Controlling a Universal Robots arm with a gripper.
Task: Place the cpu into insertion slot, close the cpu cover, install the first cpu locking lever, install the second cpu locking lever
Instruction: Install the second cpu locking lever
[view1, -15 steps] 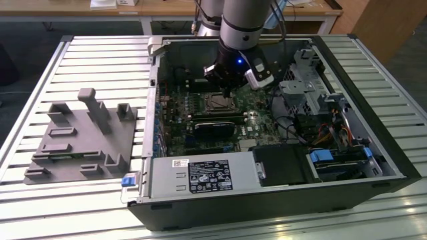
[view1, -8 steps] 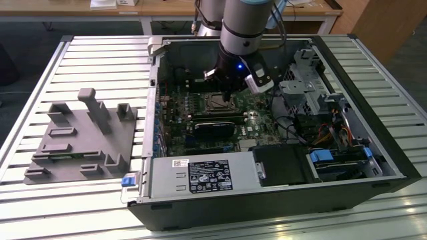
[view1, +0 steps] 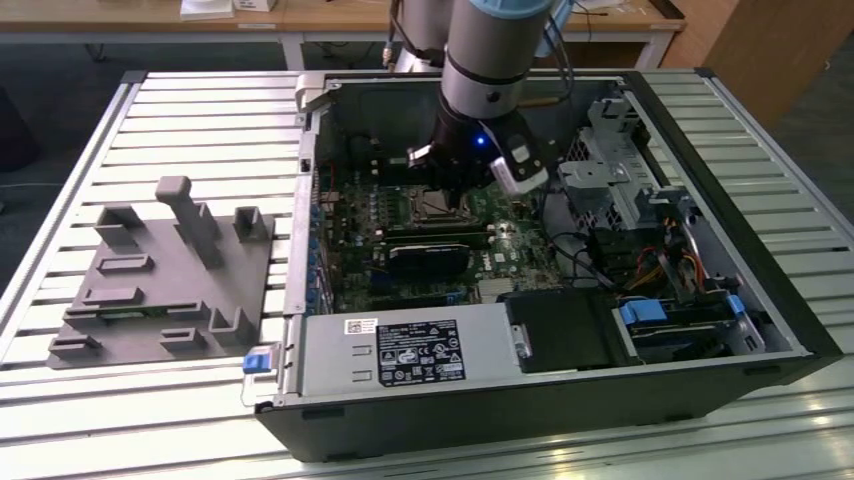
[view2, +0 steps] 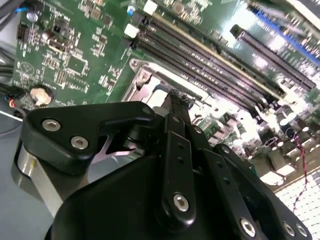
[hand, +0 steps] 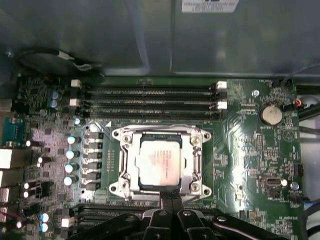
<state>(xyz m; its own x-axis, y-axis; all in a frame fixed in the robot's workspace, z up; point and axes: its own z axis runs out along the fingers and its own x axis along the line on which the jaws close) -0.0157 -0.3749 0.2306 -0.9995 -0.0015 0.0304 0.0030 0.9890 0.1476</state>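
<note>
I have the gripper down at the socket edge, fingers pressed together with nothing between them.

Going left to right in the first wrist view: a column of capacitors, then the insertion slot with the cpu seated flat in it and the cpu cover lying down around it, then a coin cell well off to the far side. The memory slots run along beyond the socket. The cpu top carries faint print I cannot make out; I think the levers sit along the frame's sides, though glare blurs them. In the exterior view my arm reaches into the open computer case, whose power supply bears a black label too small to read; a grey fixture sits on the table at the exterior view's left.
</note>
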